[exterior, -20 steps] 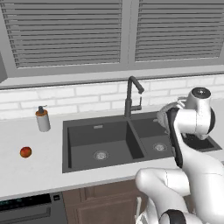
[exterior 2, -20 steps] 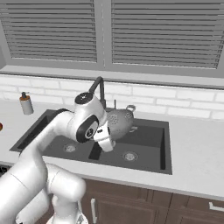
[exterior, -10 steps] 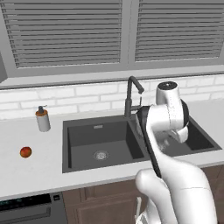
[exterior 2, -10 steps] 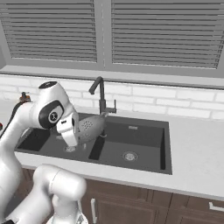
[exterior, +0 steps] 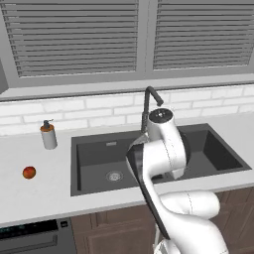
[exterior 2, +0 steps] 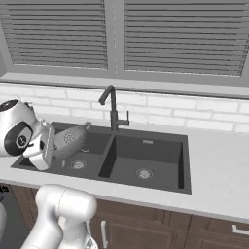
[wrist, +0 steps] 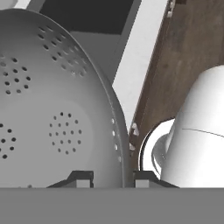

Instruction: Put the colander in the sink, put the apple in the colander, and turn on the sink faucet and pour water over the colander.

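The silvery colander (exterior 2: pixel 71 140) hangs tilted on its side above the left basin of the dark sink (exterior 2: pixel 154 151). My gripper (exterior 2: pixel 50 147) is shut on its rim. In the hand view the colander (wrist: pixel 57 109) bulges up on the left, and its rim runs down between the fingertips of my gripper (wrist: pixel 113 179). The red-orange apple (exterior: pixel 29 172) lies on the counter far left of the sink (exterior: pixel 96 155). The tall dark sink faucet (exterior 2: pixel 113 109) stands behind the centre divider, just right of the colander. My own arm partly covers the faucet (exterior: pixel 149 101) in the left base view.
A small grey soap dispenser (exterior: pixel 48 134) stands on the counter between the apple and the sink's left edge. Closed window blinds (exterior 2: pixel 146 34) and a white brick wall run behind the faucet. Brown cabinet fronts (wrist: pixel 183 52) sit below the counter.
The arm has swung from the right basin across the divider to over the left basin. It carried the colander along, past the faucet.
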{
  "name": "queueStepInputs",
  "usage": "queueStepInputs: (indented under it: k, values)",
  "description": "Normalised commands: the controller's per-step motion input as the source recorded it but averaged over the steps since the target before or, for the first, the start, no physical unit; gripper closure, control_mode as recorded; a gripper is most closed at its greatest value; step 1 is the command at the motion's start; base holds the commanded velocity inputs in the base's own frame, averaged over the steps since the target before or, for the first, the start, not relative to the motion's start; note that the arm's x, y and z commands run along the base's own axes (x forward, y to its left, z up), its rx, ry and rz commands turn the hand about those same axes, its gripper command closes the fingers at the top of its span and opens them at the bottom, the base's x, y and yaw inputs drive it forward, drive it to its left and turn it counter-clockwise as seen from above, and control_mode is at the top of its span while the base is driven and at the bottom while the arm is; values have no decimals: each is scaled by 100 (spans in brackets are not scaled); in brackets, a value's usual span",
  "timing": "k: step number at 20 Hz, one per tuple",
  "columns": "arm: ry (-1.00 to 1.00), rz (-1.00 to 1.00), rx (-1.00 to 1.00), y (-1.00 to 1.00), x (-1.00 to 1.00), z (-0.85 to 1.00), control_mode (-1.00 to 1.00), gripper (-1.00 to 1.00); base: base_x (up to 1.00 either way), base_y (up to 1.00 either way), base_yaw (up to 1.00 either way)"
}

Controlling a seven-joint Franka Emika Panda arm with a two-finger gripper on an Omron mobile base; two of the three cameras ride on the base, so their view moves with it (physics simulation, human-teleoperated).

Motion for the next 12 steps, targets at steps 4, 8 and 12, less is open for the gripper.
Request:
queueStepInputs:
  k: [4,8,12]
  values:
    - [-5,-3,9,79,11,0,-100,100,0,0,0]
    - [-7,-11,1,17,30,-2,-100,100,0,0,0]
    - [-2,-2,4,-4,46,-21,-100,100,0,0,0]
